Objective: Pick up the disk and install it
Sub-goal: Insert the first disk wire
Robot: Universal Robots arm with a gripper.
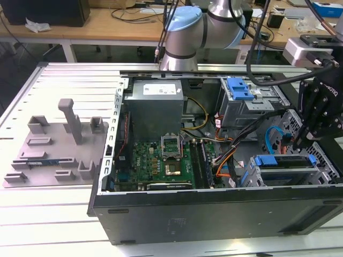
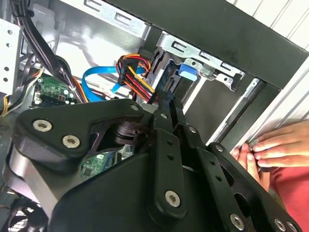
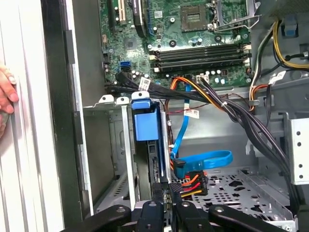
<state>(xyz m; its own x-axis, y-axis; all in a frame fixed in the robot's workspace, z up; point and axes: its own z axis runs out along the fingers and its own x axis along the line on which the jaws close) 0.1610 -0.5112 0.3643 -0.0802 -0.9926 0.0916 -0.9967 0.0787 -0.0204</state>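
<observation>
The disk (image 1: 284, 163) stands on edge in the drive cage at the open computer case's front corner, on the exterior view's right. Its blue carrier frame (image 3: 145, 123) shows in the first wrist view, with the dark disk edge running back to my gripper (image 3: 166, 209). My gripper (image 1: 306, 143) hangs over the disk's end nearest the exterior view's right. Its black fingers (image 2: 166, 104) stand close together on that end, just short of the blue carrier tab (image 2: 187, 72). Orange, red and blue cables (image 3: 190, 181) lie right beside the fingers.
A person's hand (image 2: 270, 150) rests on the table rail just outside the case wall (image 3: 58, 121). Inside the case are the motherboard (image 1: 161, 160), a grey box with a white label (image 1: 155, 104) and a second cage with a blue latch (image 1: 239, 88). A grey fixture plate (image 1: 53, 150) lies at the exterior view's left.
</observation>
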